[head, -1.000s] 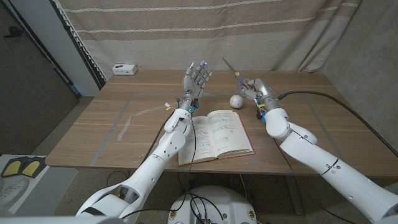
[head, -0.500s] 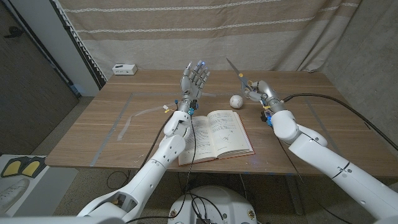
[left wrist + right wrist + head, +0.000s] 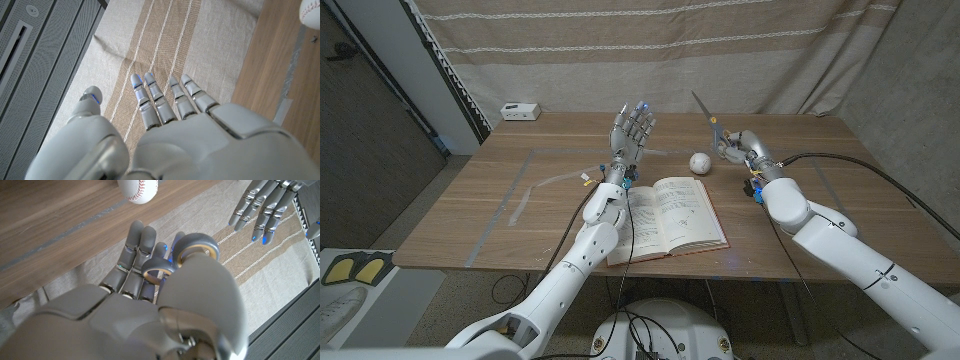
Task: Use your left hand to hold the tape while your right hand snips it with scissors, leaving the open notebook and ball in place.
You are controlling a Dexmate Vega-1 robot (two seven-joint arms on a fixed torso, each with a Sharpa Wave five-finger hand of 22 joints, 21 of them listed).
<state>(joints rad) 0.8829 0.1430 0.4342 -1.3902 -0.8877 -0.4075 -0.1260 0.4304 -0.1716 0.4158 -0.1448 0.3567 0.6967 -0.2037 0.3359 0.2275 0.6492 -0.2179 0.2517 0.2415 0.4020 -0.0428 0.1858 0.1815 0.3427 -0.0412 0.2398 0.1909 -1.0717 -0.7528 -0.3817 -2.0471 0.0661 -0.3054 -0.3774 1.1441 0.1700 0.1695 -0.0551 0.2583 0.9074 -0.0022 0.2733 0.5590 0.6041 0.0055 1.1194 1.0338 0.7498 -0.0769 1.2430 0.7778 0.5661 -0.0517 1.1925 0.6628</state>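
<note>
My left hand (image 3: 632,130) is raised above the table's middle back, fingers spread and pointing up, holding nothing; its palm (image 3: 190,140) faces the wrist camera. My right hand (image 3: 741,146) grips the scissors (image 3: 709,116), whose blades point up and to the left. The scissor rings (image 3: 159,273) sit around its fingers. A white ball (image 3: 699,161) lies on the table between the two hands, also seen as the ball (image 3: 137,189). The open notebook (image 3: 672,213) lies in front of it. A short pale tape strip (image 3: 658,152) lies by the left hand.
Long grey tape strips (image 3: 515,200) run across the wooden table (image 3: 470,215) on the left, with another strip (image 3: 832,192) on the right. A small white box (image 3: 520,110) stands at the back left corner. A striped curtain (image 3: 650,50) hangs behind the table.
My right hand has shifted slightly to the right with the scissors, the blades tilting a little more upright. The left hand has stayed raised and open.
</note>
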